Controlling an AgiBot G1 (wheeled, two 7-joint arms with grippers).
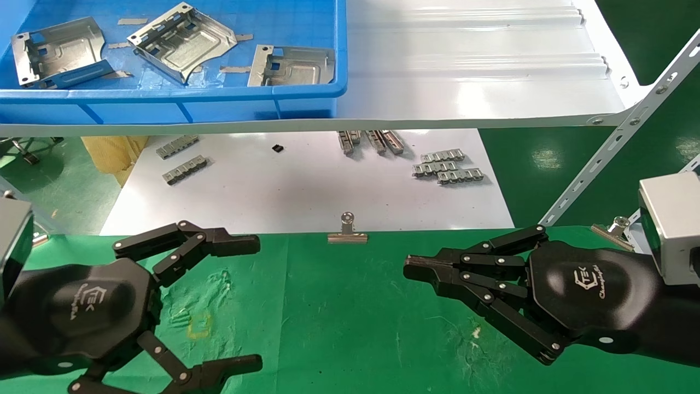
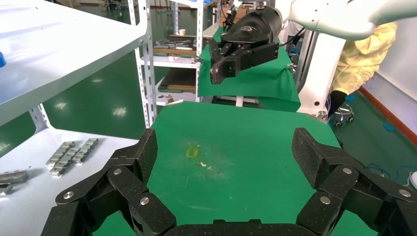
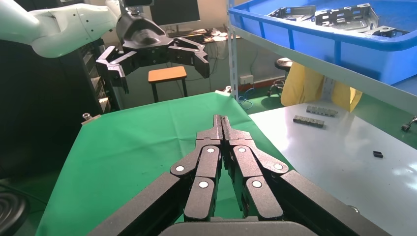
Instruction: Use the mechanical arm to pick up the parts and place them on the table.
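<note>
A white logo reading "TEK" sits on the back of my right end effector (image 1: 410,268). My left end effector (image 1: 249,303) carries the same mark; the script beneath each is too small to read.

left pincer (image 1: 249,301): lower fingers cut by frame edge | blue bin (image 1: 306,96): far side cropped, possibly more parts

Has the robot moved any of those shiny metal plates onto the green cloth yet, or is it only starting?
Only starting, it seems. Nothing looks done: the green table carries no plates. All three plates in view lie in the blue bin on the shelf. Nothing is in hand: the left gripper hovers open over the cloth, the right gripper shut and empty. Every plate remains to move.
</note>
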